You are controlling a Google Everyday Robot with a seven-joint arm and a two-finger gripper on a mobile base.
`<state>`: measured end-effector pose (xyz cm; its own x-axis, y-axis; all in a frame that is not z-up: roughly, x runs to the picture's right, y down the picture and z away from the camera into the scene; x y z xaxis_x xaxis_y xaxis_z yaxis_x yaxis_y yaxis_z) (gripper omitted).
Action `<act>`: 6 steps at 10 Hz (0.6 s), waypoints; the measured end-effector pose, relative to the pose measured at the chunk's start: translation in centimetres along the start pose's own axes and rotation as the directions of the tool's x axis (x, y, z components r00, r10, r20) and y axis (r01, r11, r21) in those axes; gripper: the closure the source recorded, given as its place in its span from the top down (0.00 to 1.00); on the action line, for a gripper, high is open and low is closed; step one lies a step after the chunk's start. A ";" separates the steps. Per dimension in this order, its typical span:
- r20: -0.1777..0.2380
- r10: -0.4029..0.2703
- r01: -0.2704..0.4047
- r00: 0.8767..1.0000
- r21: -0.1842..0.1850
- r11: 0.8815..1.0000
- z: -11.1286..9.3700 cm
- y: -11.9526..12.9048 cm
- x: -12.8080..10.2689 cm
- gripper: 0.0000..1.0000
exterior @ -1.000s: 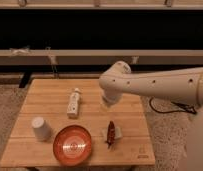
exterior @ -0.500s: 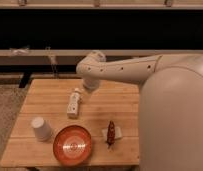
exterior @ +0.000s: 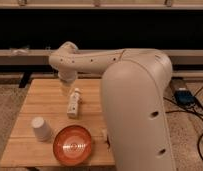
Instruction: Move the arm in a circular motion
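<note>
The cream-white arm (exterior: 135, 100) fills the right half of the camera view. Its thick near segment stands over the right part of the wooden table (exterior: 42, 97). A thinner segment with small dark holes reaches left to a rounded joint (exterior: 65, 55) above the table's back edge. The gripper (exterior: 66, 85) hangs down from that joint, well above the table, behind and left of a white bottle (exterior: 73, 102) that lies on its side. It holds nothing that I can see.
An upside-down white cup (exterior: 41, 128) stands at the table's front left. An orange-red bowl (exterior: 72, 145) sits at the front middle. A small object (exterior: 105, 135) peeks out beside the arm. Cables and a dark box (exterior: 184, 96) lie on the floor at right.
The arm has swung left and farther from the camera. Its big segment now hides the table's right side and most of the small brown object. The table objects have not moved.
</note>
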<state>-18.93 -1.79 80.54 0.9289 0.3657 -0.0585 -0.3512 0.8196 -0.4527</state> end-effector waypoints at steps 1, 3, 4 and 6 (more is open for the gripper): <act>0.009 -0.056 0.056 0.998 -0.014 0.998 0.0 1.6 -3.4 0.73; 0.026 -0.138 0.139 0.990 -0.048 0.989 -0.5 6.1 -7.7 0.73; 0.034 -0.168 0.169 0.985 -0.056 0.984 -0.7 7.8 -8.8 0.73; 0.050 -0.230 0.233 0.972 -0.082 0.969 -1.5 12.5 -11.0 0.73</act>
<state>-33.39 3.78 74.21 0.9777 0.1891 0.0916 -0.1139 0.8431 -0.5255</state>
